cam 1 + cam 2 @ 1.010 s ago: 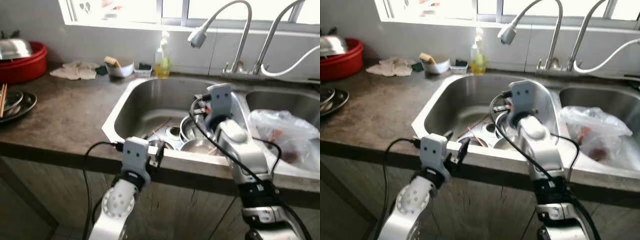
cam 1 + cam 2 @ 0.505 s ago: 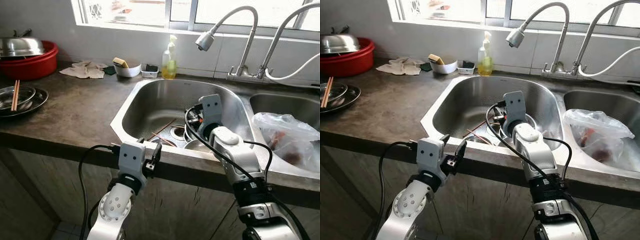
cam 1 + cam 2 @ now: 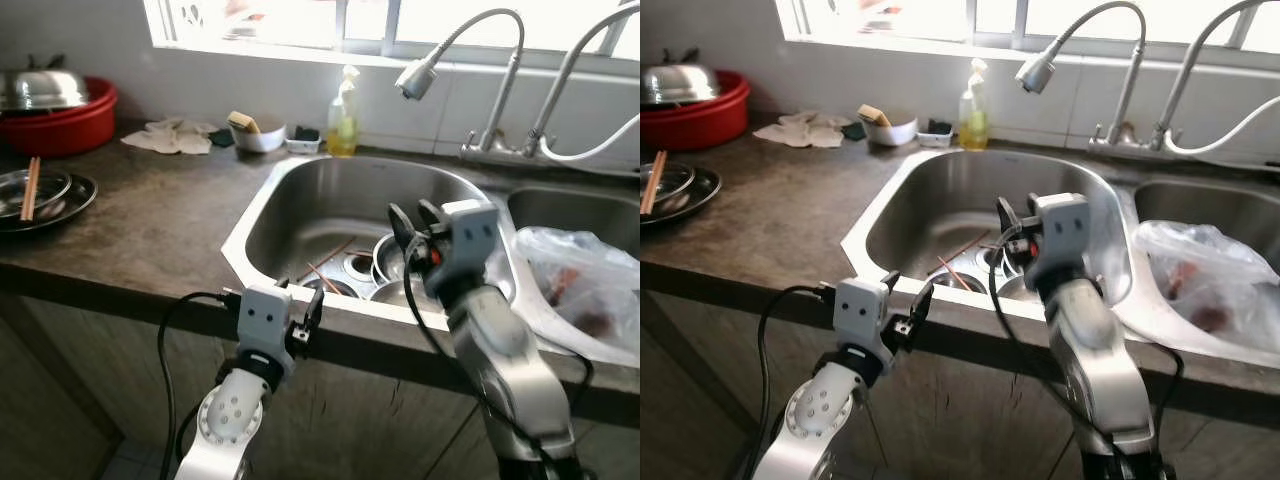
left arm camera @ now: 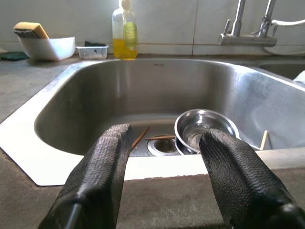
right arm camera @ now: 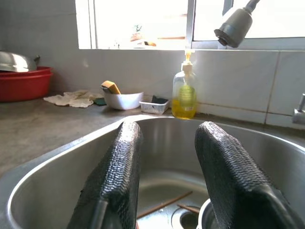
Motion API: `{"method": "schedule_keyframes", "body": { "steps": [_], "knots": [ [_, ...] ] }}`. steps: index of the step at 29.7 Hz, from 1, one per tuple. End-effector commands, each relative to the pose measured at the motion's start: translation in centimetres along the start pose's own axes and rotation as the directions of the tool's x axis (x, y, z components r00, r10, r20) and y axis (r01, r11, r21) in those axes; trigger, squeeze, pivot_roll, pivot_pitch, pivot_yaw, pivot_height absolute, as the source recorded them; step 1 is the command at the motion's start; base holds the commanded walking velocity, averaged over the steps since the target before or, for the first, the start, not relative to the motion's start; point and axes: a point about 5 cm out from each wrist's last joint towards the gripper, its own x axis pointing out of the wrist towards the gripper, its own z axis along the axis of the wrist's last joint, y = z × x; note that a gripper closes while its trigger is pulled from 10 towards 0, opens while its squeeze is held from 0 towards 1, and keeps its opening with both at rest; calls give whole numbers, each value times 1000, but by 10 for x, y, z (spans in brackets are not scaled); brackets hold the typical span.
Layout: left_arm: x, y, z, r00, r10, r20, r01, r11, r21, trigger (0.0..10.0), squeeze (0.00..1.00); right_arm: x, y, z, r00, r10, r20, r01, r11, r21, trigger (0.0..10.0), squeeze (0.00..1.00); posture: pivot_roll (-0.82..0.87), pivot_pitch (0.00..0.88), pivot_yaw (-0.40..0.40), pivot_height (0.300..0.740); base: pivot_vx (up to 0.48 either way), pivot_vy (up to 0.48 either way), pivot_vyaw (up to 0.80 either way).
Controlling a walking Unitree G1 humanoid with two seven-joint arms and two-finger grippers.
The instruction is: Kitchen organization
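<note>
1. From the head camera you see a dark countertop with a steel sink set into it. A red basin holding a metal lid sits far to your left, chopsticks lie across stacked plates, and a white bowl with a sponge and a soap bottle stand behind the sink. A plastic bag lies in the second basin, on your right.
2. In the same view your left gripper hangs at the counter's front edge, fingers apart and empty. Your right gripper is raised over the sink, fingers spread, holding nothing.
3. Your left wrist camera shows a steel bowl and loose chopsticks by the drain, well beyond the parted fingers.
4. Your right wrist camera shows the open fingers above the basin, a chopstick below them, the spray head overhead.
</note>
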Motion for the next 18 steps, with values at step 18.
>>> {"method": "schedule_keyframes", "body": {
  "steps": [18],
  "knots": [
    [-4,0,-3,1000,-14,-15,15,1000,1,10000,0,-19,6,-6,999,-32,-31,32,999,-17,10000,0,-11,0,-48,740,-134,260,800]
  ]
}}
